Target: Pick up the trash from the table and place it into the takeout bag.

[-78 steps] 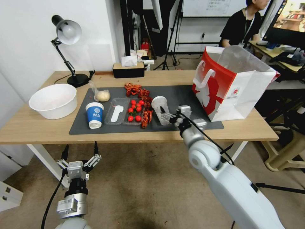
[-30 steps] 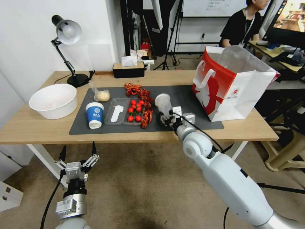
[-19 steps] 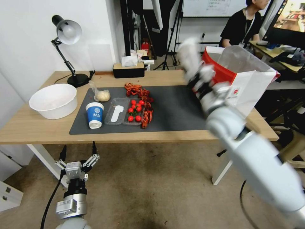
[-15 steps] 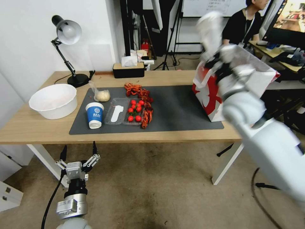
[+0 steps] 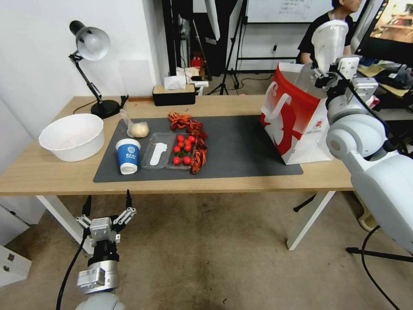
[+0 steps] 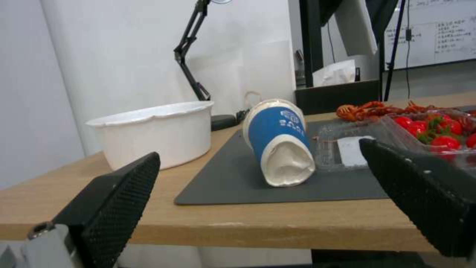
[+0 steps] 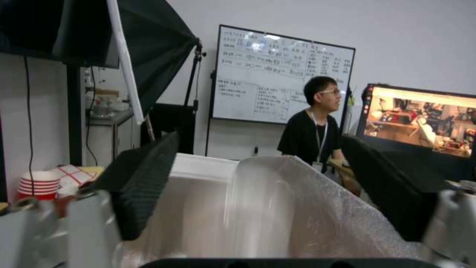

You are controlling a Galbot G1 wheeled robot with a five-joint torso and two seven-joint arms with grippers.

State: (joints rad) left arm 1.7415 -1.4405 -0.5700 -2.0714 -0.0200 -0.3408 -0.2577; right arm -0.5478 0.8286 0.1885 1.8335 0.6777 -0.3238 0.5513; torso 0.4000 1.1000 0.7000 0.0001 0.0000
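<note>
Clear plastic cup (image 5: 329, 41) raised at upper right of the head view, over the open mouth of the red-and-white bag (image 5: 301, 116), base being released by the right gripper (image 5: 325, 74), rim uppermost. Right arm bent up from lower right, wrist above the bag's near corner. Right wrist view adds the silver foil lining of the bag (image 7: 317, 223) below, the cup (image 7: 260, 208) blurred between the two black pads (image 7: 148, 178).

Left gripper (image 5: 107, 206) parked low at lower left, below the table (image 5: 51, 176) edge, fingers spread wide, nothing held. Left wrist view at table height: blue-white paper cup (image 6: 280, 143) on its side on the grey mat (image 6: 228, 182), crushed base toward the lens, printed letters too small to read; same cup (image 5: 128, 156) looks upright from the head view. White bowl (image 5: 72, 136) left of the mat.
</note>
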